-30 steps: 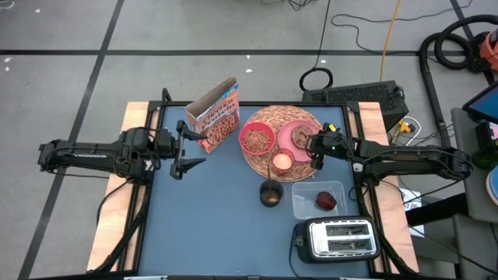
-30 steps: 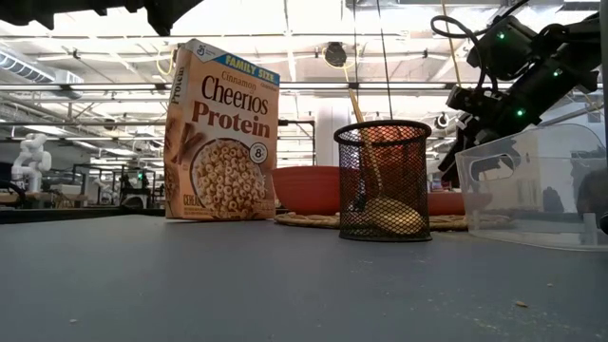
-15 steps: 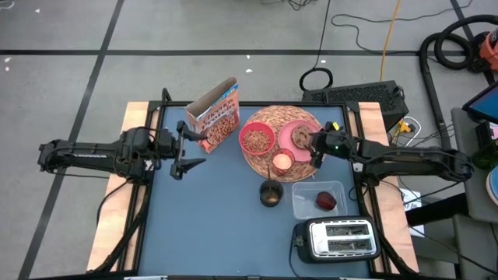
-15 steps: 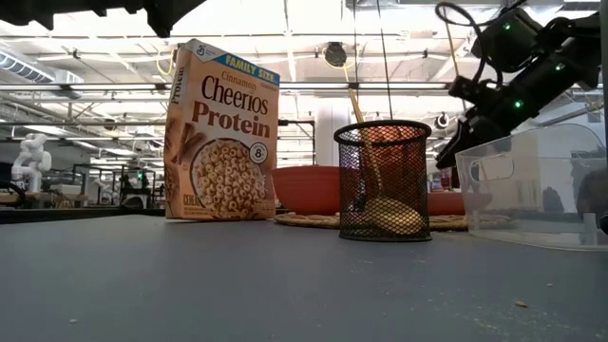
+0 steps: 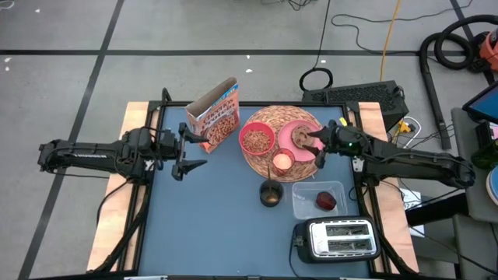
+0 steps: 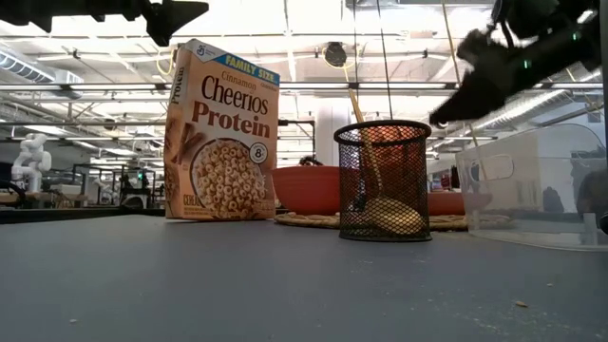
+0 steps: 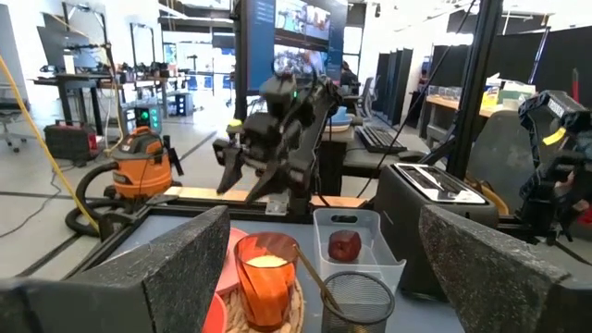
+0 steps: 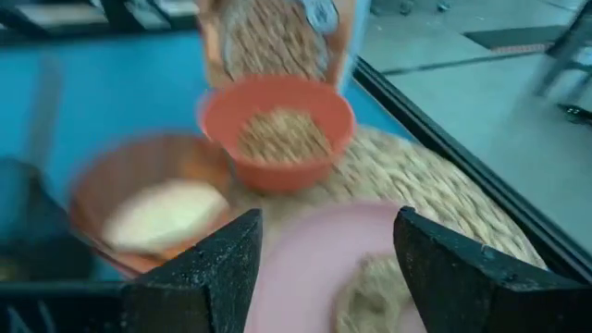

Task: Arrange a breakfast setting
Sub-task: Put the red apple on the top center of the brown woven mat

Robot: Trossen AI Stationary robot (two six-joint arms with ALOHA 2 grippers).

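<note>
Two hands in play, both empty. Right hand (image 5: pixel 317 140) has pulled back and lifted off the pink plate (image 5: pixel 294 134); fingers apart, nothing between them, and the browned bread (image 5: pixel 301 138) now lies on the plate – so bread step looks done. Left hand (image 5: pixel 187 148) hasn't moved, wide open just beside the cereal box (image 5: pixel 214 115), not touching it.

Containers:
- pink bowl (image 5: pixel 257 139) on wicker mat (image 5: pixel 267 118), w/ cereal in it
- small cup (image 5: pixel 282 162) at mat edge, pale candle inside
- mesh pot (image 5: pixel 270 194) on table (image 5: pixel 210 225), holds the spoon (image 6: pixel 363 142)
- clear tub (image 5: pixel 319 199) holds dark red fruit (image 5: pixel 325 201), not yet moved
- toaster (image 5: pixel 338 239), slots look empty
</note>
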